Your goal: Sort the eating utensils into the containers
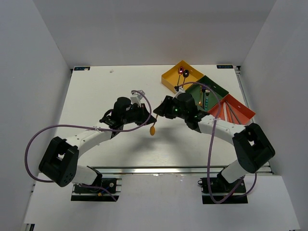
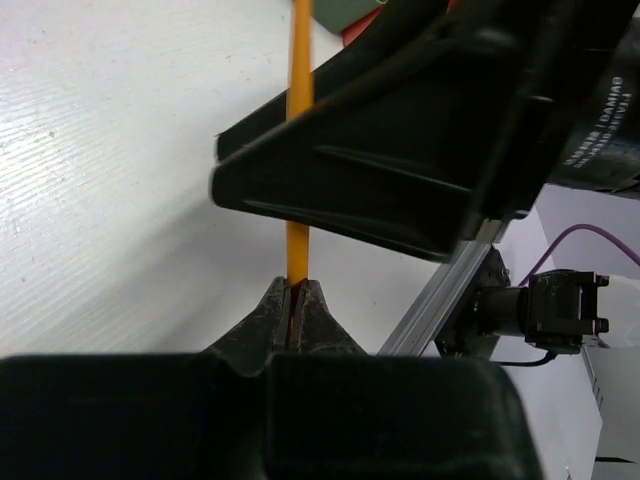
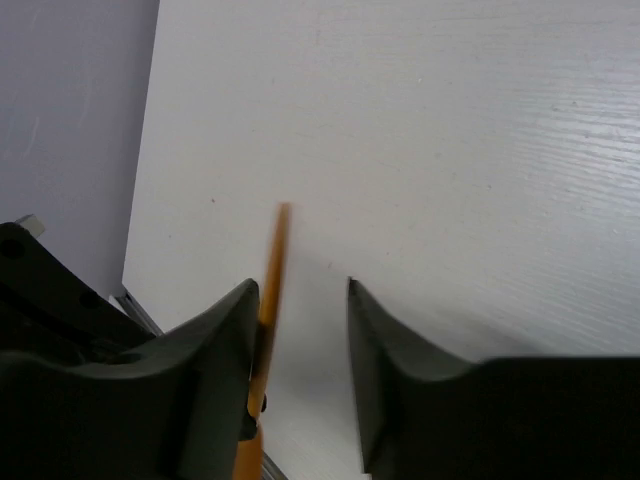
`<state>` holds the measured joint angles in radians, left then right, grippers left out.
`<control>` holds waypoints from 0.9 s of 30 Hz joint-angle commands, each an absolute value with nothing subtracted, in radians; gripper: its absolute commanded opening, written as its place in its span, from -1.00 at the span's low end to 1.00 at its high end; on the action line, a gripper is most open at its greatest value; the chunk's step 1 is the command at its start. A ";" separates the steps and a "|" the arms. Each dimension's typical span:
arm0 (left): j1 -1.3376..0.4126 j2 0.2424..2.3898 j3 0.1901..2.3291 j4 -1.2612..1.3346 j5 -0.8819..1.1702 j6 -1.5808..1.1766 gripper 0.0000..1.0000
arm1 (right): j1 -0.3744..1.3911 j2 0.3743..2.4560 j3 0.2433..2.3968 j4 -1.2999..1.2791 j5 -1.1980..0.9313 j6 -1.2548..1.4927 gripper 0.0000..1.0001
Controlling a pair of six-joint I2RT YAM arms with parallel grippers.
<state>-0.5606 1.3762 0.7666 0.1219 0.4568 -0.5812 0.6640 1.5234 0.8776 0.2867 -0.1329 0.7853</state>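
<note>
An orange spoon hangs above the table's middle, bowl end down. My left gripper is shut on its handle, and the fingertips pinch the thin stem. My right gripper stands open around the same handle. The handle lies against the left finger, with a wide gap to the other finger. At the back right are the yellow tray with two spoons, the dark green tray with forks and the red-orange tray with chopsticks.
The right gripper's black body fills the upper right of the left wrist view, close over the spoon. A purple cable loops beside the right arm. White walls enclose the table on three sides.
</note>
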 commanded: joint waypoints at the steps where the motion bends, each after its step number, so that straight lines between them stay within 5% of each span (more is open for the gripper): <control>1: -0.568 1.354 0.772 0.169 0.491 -0.584 -1.00 | 0.678 1.552 0.945 0.330 -0.115 0.796 -0.17; 2: -0.568 1.356 0.773 0.161 0.486 -0.581 -0.96 | 0.677 1.561 0.949 0.334 -0.130 0.796 -0.44; 3: -0.568 1.358 0.778 0.152 0.476 -0.577 -0.80 | 0.676 1.565 0.953 0.340 -0.136 0.798 -0.99; 4: -0.568 1.358 0.793 0.125 0.438 -0.569 -0.50 | 0.676 1.565 0.957 0.347 -0.129 0.796 -1.00; 6: -0.568 1.355 0.813 0.086 0.385 -0.569 0.92 | 0.673 1.569 0.968 0.342 -0.111 0.784 -1.00; 13: -0.568 1.281 1.025 -0.456 -0.113 -0.494 0.96 | 0.479 1.753 1.236 0.195 -0.022 0.524 -1.00; 27: -0.568 0.933 0.767 -0.479 -0.250 -0.357 0.96 | 0.245 2.259 2.067 0.015 -0.092 0.138 -1.00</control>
<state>-0.5652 0.9043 0.7712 -0.4667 -0.2001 -0.3790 0.2352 2.1918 1.9354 0.0566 -0.0746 0.2756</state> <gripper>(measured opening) 0.980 0.104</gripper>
